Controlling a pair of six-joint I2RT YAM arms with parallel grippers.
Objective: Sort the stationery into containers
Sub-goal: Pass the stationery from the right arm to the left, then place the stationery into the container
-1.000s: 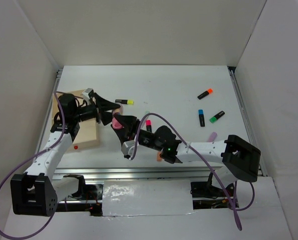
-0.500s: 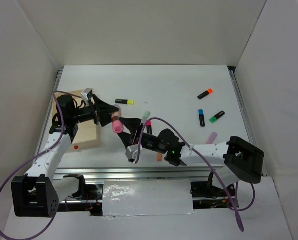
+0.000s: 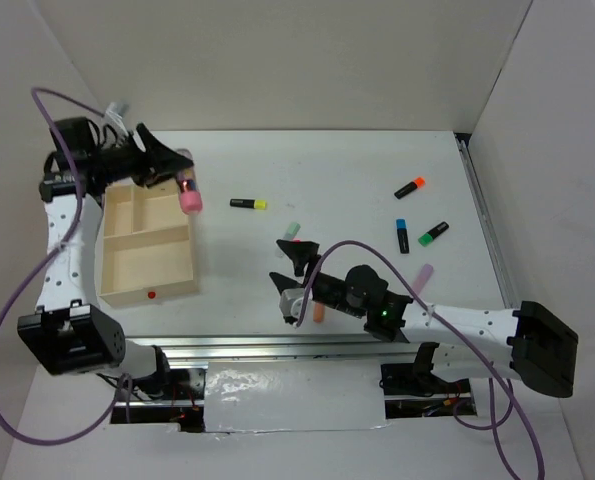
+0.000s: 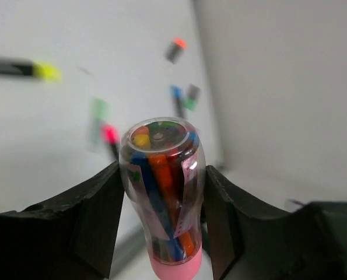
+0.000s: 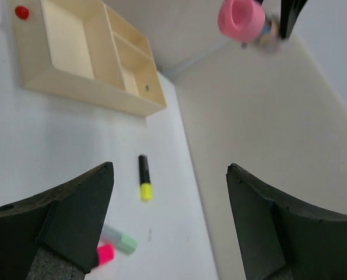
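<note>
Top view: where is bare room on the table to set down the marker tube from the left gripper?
Bare: the far table strip between the yellow-capped marker and the orange-capped marker, and the wooden tray's compartments. Crowded: around the right gripper and mint marker, and by the blue-capped marker and green-capped marker.

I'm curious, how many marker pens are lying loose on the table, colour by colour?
yellow-capped marker: 1
orange-capped marker: 1
blue-capped marker: 1
green-capped marker: 1
pink-capped marker: 1
pale green marker: 1
pale purple marker: 1
pale peach marker: 1
Total: 8
Not counted: the clear tube, full of pens, held in the left claw.
</note>
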